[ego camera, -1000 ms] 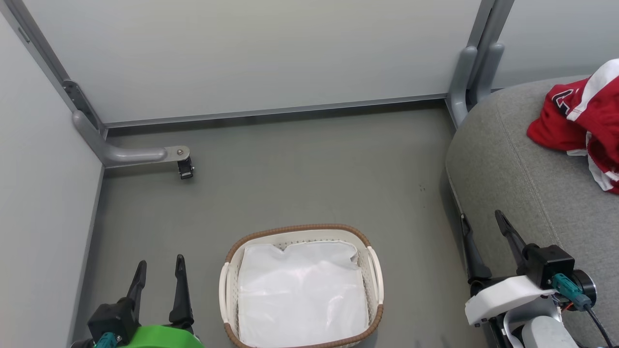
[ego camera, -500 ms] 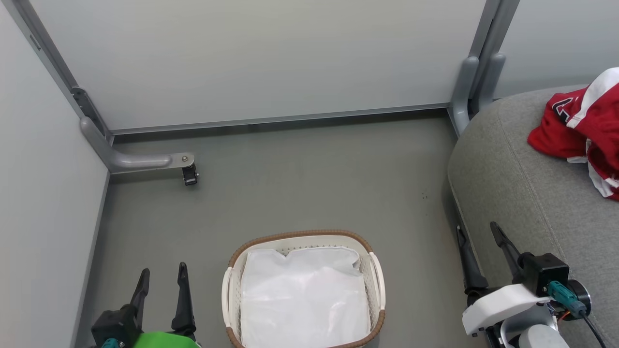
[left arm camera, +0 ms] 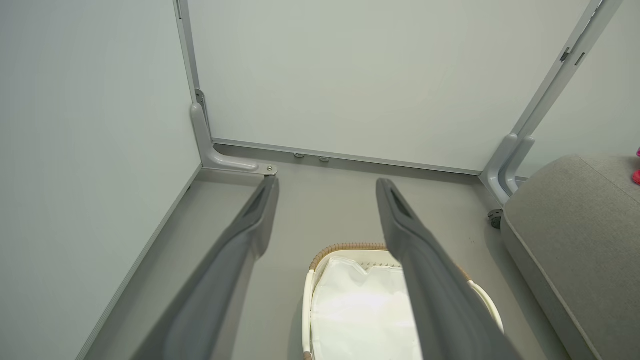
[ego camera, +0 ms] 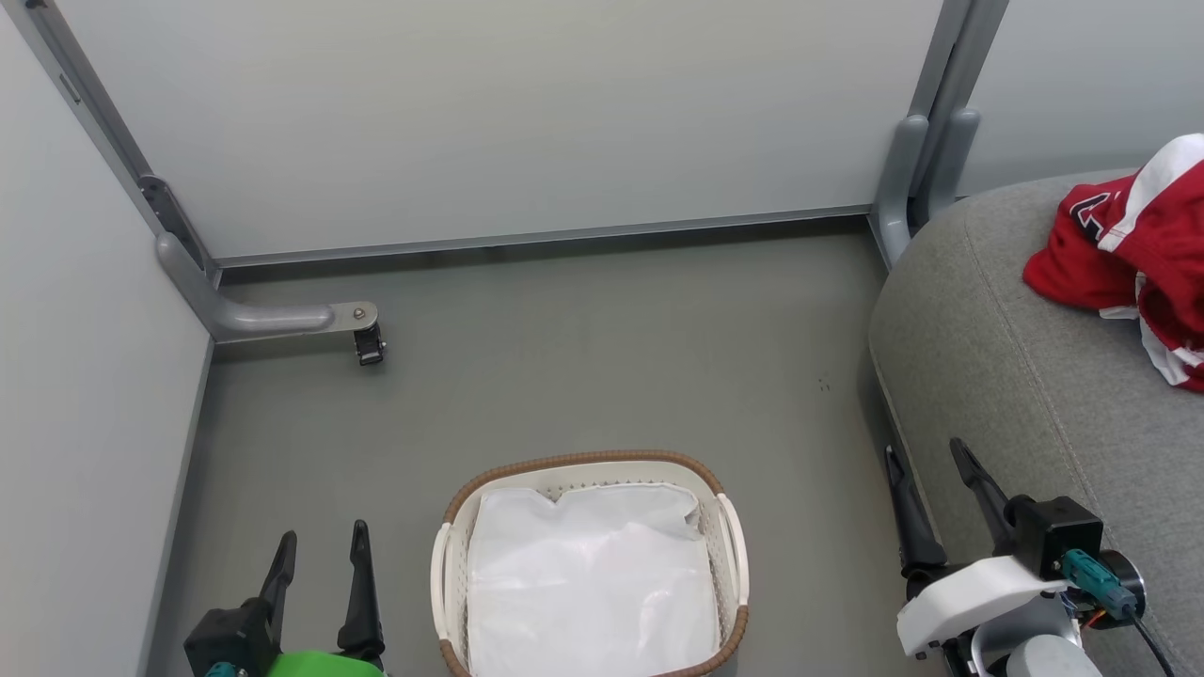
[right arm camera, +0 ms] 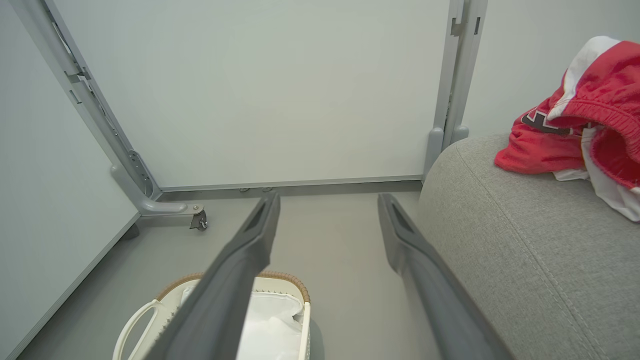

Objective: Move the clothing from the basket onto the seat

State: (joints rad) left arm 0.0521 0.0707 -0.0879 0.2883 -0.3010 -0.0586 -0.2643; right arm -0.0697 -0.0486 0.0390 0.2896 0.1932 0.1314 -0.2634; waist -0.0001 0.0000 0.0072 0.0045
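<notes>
We find the clothing lying in a loose red-and-white heap on the seat, toward its far right side, with a dark logo turned our way; nothing grips it, and it lies where the task wants it. The basket stands upright on the floor between our two arms, near the seat's rounded front corner but apart from it; that spot puts it within reach of either arm. Inside it we see the white liner, slack and lightly creased across the bottom and up the walls; no red cloth shows on it, so we judge the basket emptied of clothing, though we cannot see beneath the liner's folds. Our left tool sits low and to the left of the basket, fingers pointing away from us and spread wide; there is bare floor between them and nothing in their hold. Our right tool sits low on the right, just beside the seat's front edge; its fingers are spread as wide and equally empty. Both are drawn back, clear of the basket and the heap; both are still drifting slowly. Pale partition panels close off the floor behind the basket.
</notes>
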